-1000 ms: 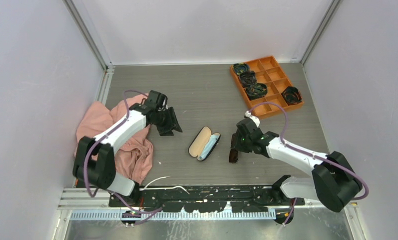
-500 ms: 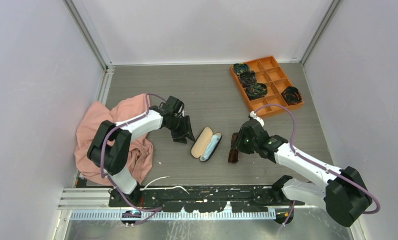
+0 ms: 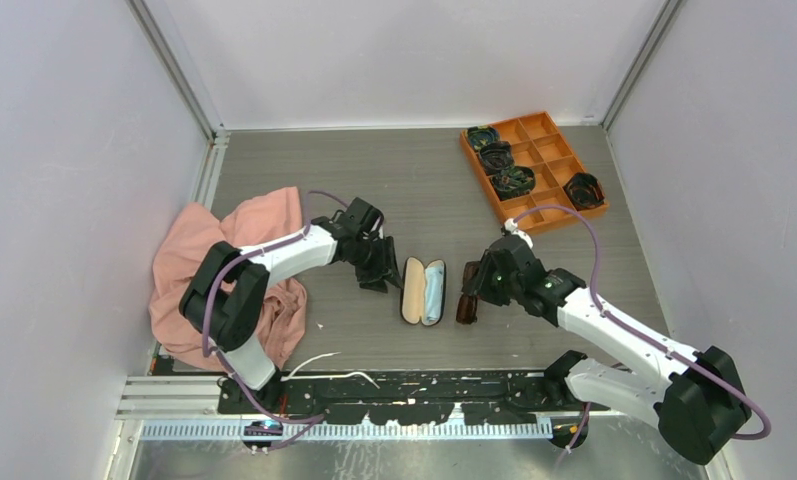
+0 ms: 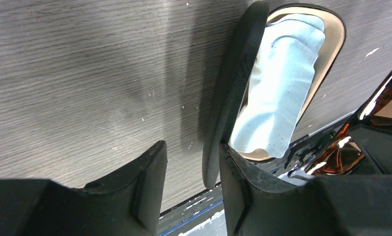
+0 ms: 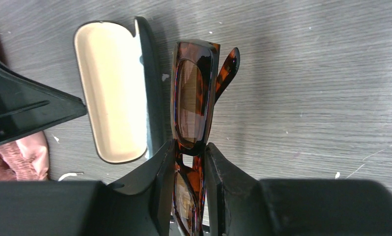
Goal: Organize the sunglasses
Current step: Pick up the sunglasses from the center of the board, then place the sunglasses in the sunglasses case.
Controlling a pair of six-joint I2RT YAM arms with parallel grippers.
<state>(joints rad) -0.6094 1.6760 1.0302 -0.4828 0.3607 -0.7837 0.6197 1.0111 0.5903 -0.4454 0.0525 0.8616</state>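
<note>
The tortoiseshell sunglasses [image 5: 194, 93] are folded and held up above the table, just right of the open black case [image 3: 423, 292]. My right gripper [image 5: 190, 147] is shut on their bridge; in the top view it [image 3: 477, 287] is at their right side. The case lies open, showing tan lining [image 5: 112, 88] and a light blue cloth [image 4: 277, 83]. My left gripper [image 4: 191, 150] is open at the case's left side. The case's dark rim [image 4: 230, 88] lies between the fingers, against the right finger [image 4: 238, 182]. In the top view the left gripper [image 3: 382, 268] is beside the case.
A pink cloth [image 3: 204, 270] lies bunched at the left under the left arm. An orange divided tray [image 3: 552, 160] at the back right holds several dark coiled bundles [image 3: 512, 180]. A thin white strip [image 3: 319, 360] lies near the front edge.
My left gripper has moved right from the pink cloth to the case's left rim. The case has turned from slanted to nearly straight. My right gripper has shifted slightly with the sunglasses.
</note>
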